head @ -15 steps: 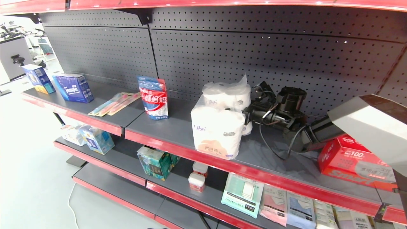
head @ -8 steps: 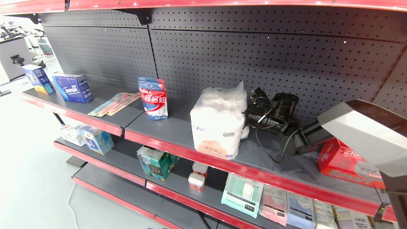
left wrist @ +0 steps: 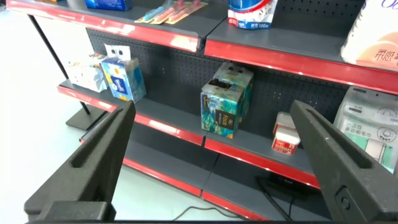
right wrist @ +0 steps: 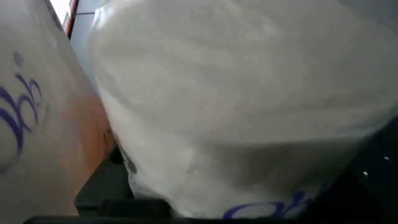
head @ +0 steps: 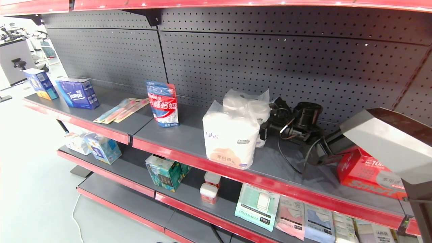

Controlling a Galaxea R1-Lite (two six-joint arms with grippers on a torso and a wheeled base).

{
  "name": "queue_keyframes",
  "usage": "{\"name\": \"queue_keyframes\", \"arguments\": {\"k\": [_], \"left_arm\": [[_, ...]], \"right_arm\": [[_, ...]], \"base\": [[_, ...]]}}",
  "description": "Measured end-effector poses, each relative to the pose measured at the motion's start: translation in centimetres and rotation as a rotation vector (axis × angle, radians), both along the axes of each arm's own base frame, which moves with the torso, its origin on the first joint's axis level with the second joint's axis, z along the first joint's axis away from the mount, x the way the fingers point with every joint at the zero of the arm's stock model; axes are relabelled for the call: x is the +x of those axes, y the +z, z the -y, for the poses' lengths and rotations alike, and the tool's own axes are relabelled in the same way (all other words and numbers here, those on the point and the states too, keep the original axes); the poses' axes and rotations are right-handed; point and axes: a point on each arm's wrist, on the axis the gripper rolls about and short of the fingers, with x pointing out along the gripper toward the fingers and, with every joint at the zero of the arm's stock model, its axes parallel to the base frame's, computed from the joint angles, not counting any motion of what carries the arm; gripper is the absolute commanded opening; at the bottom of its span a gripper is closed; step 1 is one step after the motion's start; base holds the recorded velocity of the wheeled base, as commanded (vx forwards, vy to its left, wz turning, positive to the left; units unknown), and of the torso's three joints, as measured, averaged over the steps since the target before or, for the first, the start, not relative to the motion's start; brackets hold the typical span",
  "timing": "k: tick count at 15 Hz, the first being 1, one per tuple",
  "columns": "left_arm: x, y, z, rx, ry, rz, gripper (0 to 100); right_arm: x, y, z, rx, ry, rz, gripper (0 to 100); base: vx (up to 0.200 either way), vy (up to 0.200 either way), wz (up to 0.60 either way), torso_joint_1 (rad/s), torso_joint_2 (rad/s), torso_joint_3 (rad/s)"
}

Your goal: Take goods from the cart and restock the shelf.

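Note:
Two white toilet paper packs stand on the middle shelf [head: 189, 135]. The front pack [head: 229, 138] is upright near the red shelf edge. Right behind it, the rear pack [head: 248, 104] is held by my right gripper [head: 265, 130], which comes in from the right and is shut on it. In the right wrist view the held pack [right wrist: 249, 112] sits close up, with the front pack [right wrist: 37, 124] beside it. My left gripper [left wrist: 211, 112] hangs open in front of the lower shelves, nothing between its fingers [left wrist: 93, 162].
A red box [head: 371, 172] lies on the same shelf under my right arm. A blue-red pouch [head: 163, 103], toothbrushes [head: 121, 109] and blue tissue boxes [head: 77, 92] sit further left. The lower shelves hold a green box [left wrist: 227, 99], small jars [left wrist: 286, 134] and flat packets [head: 258, 206].
The held pack came down from above the front pack to shelf level, then shifted slightly right with my right gripper. The left arm and other goods stayed put.

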Motion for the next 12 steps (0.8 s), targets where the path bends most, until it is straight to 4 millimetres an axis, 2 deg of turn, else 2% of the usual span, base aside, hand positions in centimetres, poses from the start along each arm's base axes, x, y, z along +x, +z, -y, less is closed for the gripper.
{"name": "queue_keyframes", "arguments": {"k": [4,12], "left_arm": [[0.0,0.0,0.0,0.0,0.0,0.0,100],[0.0,0.0,0.0,0.0,0.0,0.0,100]], "right_arm": [[0.02,-0.14,0.87,-0.021,0.004,0.015,0],[-0.37,-0.16,-0.11,-0.037,0.023,0.029,0]], "base": [[0.0,0.0,0.0,0.0,0.0,0.0],[0.0,0.0,0.0,0.0,0.0,0.0]]}}
